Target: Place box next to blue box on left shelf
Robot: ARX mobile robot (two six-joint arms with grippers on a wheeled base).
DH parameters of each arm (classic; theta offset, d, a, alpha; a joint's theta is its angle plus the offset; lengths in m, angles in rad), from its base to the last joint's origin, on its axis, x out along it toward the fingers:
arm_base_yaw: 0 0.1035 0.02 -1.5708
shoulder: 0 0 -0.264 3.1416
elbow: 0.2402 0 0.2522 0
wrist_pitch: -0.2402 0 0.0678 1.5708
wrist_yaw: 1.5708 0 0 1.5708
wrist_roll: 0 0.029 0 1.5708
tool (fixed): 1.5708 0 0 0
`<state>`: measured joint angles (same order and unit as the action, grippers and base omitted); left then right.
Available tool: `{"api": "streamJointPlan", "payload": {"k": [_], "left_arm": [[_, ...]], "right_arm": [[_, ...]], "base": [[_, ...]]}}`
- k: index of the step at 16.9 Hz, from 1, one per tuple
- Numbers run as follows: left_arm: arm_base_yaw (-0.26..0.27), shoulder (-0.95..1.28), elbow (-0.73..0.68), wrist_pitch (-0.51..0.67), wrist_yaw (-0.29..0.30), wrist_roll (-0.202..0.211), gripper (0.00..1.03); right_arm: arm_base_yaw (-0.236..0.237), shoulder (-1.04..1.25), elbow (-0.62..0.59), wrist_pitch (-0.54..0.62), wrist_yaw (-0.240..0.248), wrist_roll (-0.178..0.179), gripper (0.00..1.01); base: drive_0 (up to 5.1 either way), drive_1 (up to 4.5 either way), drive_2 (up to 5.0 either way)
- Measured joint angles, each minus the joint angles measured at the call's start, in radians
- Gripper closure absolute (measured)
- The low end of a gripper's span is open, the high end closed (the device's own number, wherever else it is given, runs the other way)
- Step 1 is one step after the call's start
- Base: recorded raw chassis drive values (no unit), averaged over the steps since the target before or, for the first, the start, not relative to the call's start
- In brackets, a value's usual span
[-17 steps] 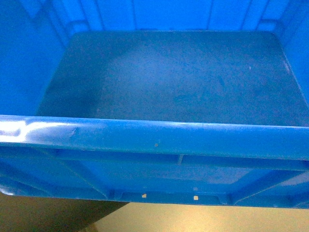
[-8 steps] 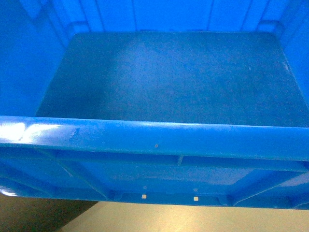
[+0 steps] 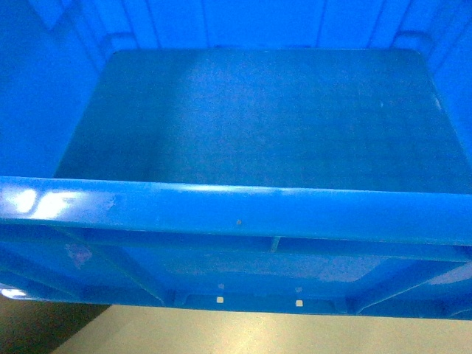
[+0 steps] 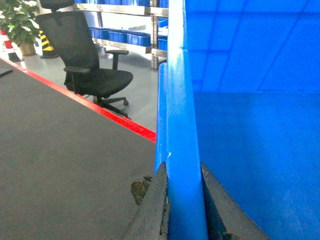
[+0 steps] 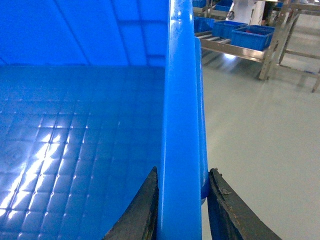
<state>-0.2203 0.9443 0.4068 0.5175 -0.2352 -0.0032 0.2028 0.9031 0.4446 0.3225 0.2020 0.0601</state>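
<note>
You see the box (image 3: 265, 118) filling almost the whole head view, its smooth floor open to you and its thick near rim running straight across, with a small dark speck on it. Its ribbed outer wall shows below the rim, and pale floor (image 3: 221, 335) lies beneath, so the box is held up in front of the robot. Your left gripper (image 4: 184, 200) pinches the box's left side rim, one finger on each face of it. Your right gripper (image 5: 181, 205) clamps the right side rim the same way. To your left, a black office chair (image 4: 90, 65) stands past a red floor line (image 4: 100, 107) bordering a dark mat (image 4: 60, 165). To your right, smaller blue bins (image 5: 250, 35) sit on metal racks (image 5: 280, 30).
</note>
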Motion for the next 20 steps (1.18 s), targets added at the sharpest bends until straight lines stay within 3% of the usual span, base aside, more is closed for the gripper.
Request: {"api": "streamJointPlan", "payload": {"k": [20], "left_arm": [[0.000,0.000,0.000,0.000,0.000,0.000,0.93]], "right_arm": [[0.000,0.000,0.000,0.000,0.000,-0.001,0.80]], "base": [[-1.6,-1.56,-1.6]]}}
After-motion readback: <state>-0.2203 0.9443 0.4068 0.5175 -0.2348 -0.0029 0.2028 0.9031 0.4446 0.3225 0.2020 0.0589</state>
